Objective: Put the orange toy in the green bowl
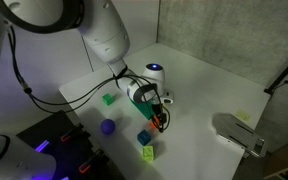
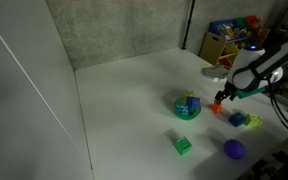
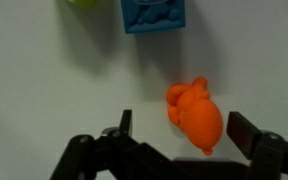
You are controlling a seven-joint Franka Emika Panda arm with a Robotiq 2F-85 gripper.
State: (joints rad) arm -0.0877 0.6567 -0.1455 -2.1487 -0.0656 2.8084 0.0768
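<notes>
The orange toy [image 3: 196,115] lies on the white table between my gripper's [image 3: 184,130] two open fingers, nearer the right-hand finger and touching neither. In both exterior views the gripper [image 2: 224,98] [image 1: 160,118] hangs low over the toy [image 2: 218,108]. The green bowl [image 2: 187,106] stands a short way beside the toy, with a small blue and yellow thing inside it. The arm hides the bowl in the exterior view from behind the robot.
A blue cube [image 3: 154,15] [image 2: 238,119] lies just beyond the toy, with a yellow toy [image 2: 252,122] beside it. A green block [image 2: 183,145] and a purple ball [image 2: 234,149] sit nearer the table's front. A grey device [image 1: 239,135] stands on the table's edge.
</notes>
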